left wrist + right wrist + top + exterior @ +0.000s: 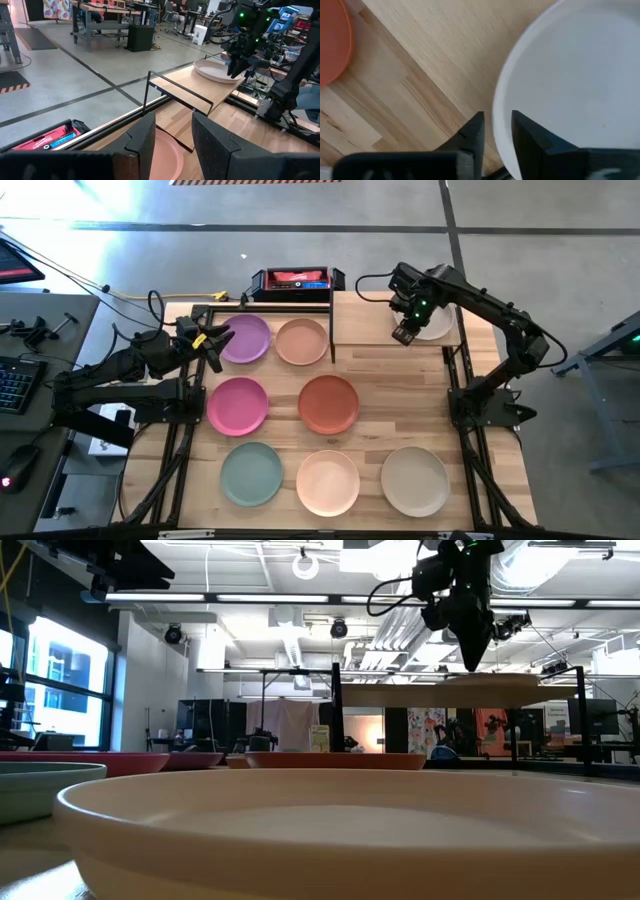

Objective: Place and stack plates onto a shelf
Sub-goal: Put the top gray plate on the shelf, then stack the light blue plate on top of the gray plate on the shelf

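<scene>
The shelf point(365, 320) stands at the table's far right, and a pale grey plate point(437, 326) lies flat on its right half. My right gripper point(405, 332) points down at that plate's left rim and is opening around it. My left gripper point(214, 340) hovers open at the left edge of the purple plate point(247, 338), touching nothing. On the tabletop lie the tan point(302, 341), pink point(237, 405), terracotta point(328, 403), teal point(252, 473), peach point(328, 482) and beige point(415, 480) plates, each flat on its base. My right gripper is letting go of the pale grey plate's rim point(496, 120) on the side toward the shelf's middle. One finger point(530, 140) is inside the plate and the other point(472, 137) outside. The fingers come from above, pointing down. The plate lies level on the shelf point(400, 696).
A red and black case point(292, 282) sits beyond the table's far edge. The shelf's left half point(197, 87) is bare wood, framed by black posts point(331, 320). A keyboard and cables lie on the desk left of the table. The peach plate point(350, 830) fills the low view's foreground.
</scene>
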